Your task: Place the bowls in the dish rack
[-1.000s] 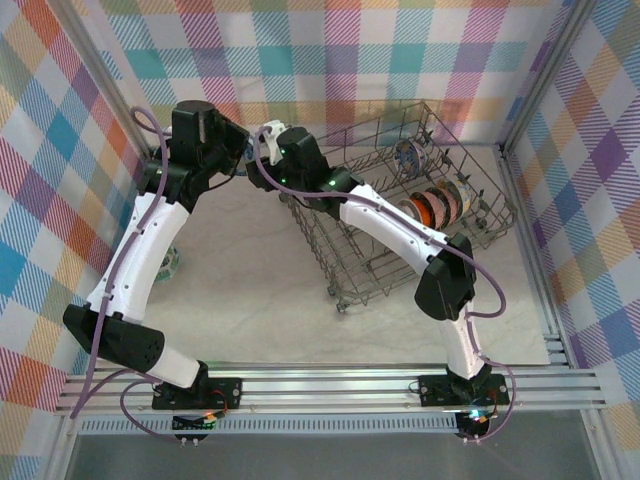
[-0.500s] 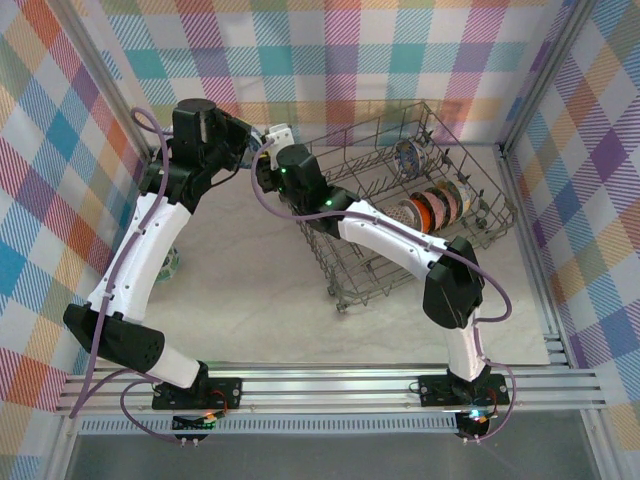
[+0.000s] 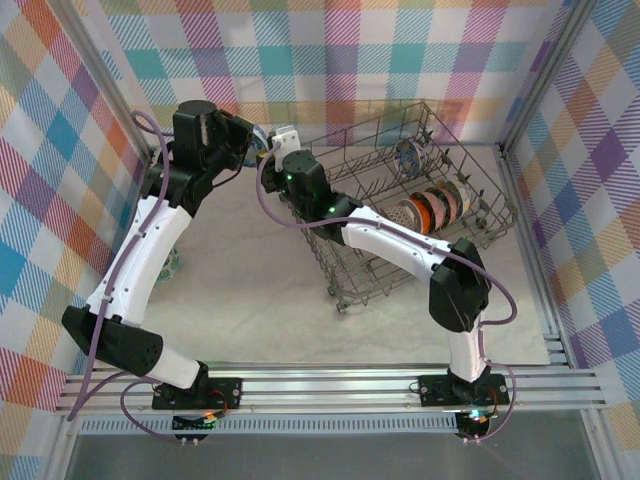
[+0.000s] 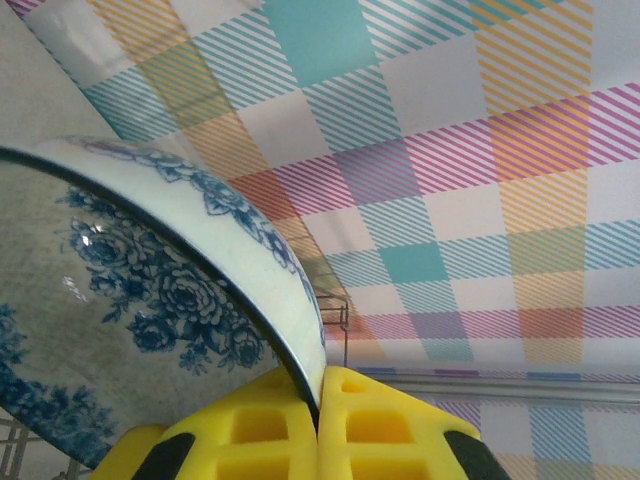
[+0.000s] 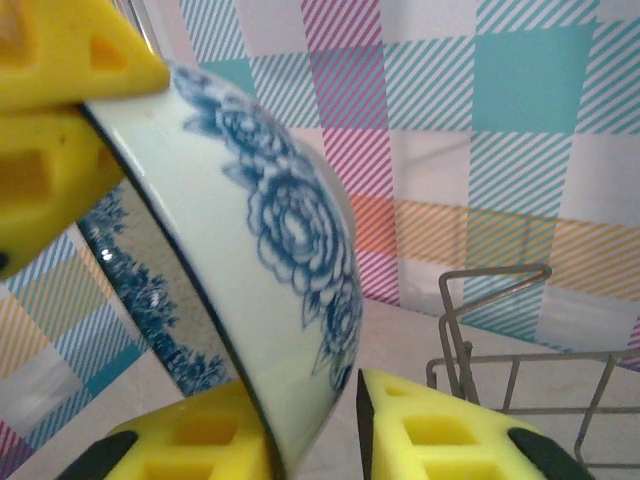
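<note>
A white bowl with blue flowers (image 3: 262, 143) hangs in the air left of the dish rack (image 3: 470, 170). My left gripper (image 3: 250, 148) is shut on its rim (image 4: 310, 370), with yellow pads (image 4: 250, 430) pressed on both sides. My right gripper (image 3: 279, 140) stands open around the opposite rim (image 5: 300, 400): one pad touches the bowl's inside, and the other pad (image 5: 440, 440) sits a small gap off the outside. The left gripper's fingers (image 5: 50, 90) show on the bowl's far edge. A blue bowl (image 3: 408, 153) and orange bowls (image 3: 437, 205) stand in the rack.
Another bowl (image 3: 170, 263) lies on the table at the left, partly hidden by my left arm. The rack's wire corner (image 5: 495, 285) stands close on the right of my right gripper. Plaid walls enclose the table on three sides.
My right gripper has moved slightly right and up at the bowl held by the left gripper and now straddles its rim. The left gripper has barely moved.
</note>
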`<action>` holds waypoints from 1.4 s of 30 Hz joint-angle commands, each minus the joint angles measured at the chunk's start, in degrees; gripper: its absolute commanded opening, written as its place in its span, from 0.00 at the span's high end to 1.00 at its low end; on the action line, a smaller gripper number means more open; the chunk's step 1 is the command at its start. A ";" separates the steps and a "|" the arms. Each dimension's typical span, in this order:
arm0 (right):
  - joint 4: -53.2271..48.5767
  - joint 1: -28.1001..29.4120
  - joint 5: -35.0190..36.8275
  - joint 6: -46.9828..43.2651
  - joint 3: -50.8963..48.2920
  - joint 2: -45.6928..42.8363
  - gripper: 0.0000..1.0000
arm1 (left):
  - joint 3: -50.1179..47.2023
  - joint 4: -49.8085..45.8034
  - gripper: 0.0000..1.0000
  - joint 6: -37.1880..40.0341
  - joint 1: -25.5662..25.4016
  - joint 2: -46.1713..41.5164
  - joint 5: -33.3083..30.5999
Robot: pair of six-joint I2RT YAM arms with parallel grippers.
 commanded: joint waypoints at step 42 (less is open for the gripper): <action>-1.42 -3.88 11.29 -3.81 2.02 -6.91 0.95 | 4.76 1.82 0.35 15.51 -1.05 -2.05 8.10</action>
